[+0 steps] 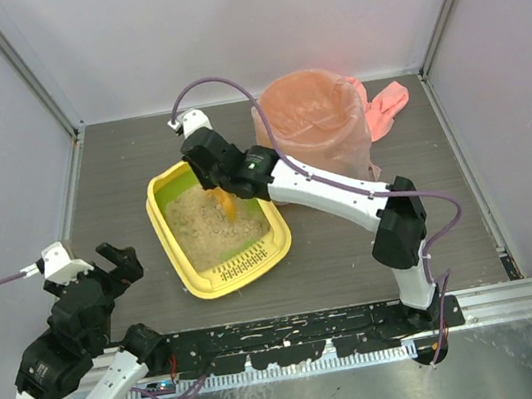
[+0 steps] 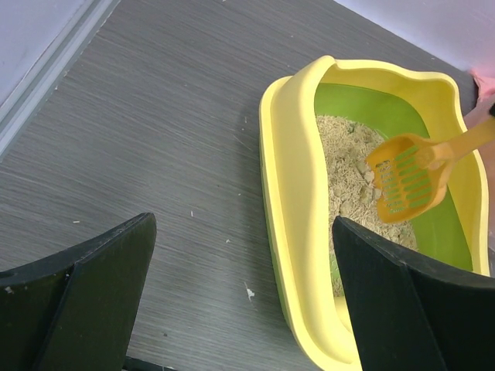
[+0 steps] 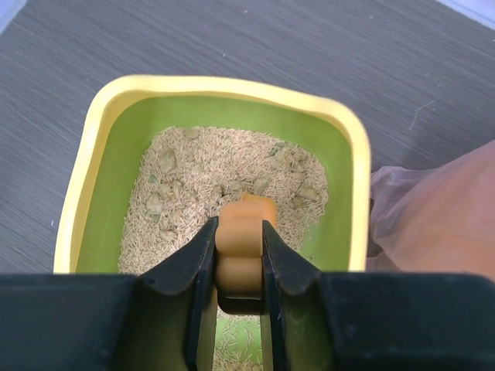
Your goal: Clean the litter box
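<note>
The yellow litter box (image 1: pixel 163 193) with a green inner wall and beige litter lies mid-table, its slotted ledge toward me. It also shows in the left wrist view (image 2: pixel 298 178) and the right wrist view (image 3: pixel 85 154). My right gripper (image 1: pixel 220 189) is over the box, shut on the handle of the orange slotted scoop (image 3: pixel 241 247). The scoop's head (image 2: pixel 406 179) hangs just above the litter, with clumps around it. My left gripper (image 1: pixel 115 266) is open and empty, left of the box above the table.
A round bin lined with a pink bag (image 1: pixel 314 121) stands behind and right of the box, its edge showing in the right wrist view (image 3: pixel 441 216). Grey enclosure walls close in the left, right and back. A black rail runs along the near edge.
</note>
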Action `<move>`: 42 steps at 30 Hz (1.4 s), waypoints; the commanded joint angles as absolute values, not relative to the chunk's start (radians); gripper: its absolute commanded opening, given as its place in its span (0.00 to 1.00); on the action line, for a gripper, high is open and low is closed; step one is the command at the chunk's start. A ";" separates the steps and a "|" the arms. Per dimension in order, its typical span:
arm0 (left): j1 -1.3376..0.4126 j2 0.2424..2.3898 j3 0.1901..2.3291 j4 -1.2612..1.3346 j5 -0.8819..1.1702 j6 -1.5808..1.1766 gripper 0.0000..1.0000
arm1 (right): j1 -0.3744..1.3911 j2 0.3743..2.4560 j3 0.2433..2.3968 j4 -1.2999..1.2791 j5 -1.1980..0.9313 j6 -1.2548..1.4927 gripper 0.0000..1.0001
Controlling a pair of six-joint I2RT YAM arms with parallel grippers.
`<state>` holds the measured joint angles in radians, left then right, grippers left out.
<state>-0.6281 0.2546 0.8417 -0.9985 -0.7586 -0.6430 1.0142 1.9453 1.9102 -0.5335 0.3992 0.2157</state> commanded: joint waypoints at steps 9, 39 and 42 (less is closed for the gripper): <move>-0.624 0.298 0.839 -0.938 -0.742 -0.649 0.98 | 0.983 1.865 1.853 -0.477 0.436 0.179 0.01; -0.624 0.279 0.835 -0.941 -0.753 -0.653 0.98 | 1.022 2.030 1.950 -0.416 0.602 -0.092 0.01; -0.624 0.262 0.828 -0.935 -0.751 -0.653 0.98 | 1.022 2.049 1.964 -0.414 0.616 -0.107 0.01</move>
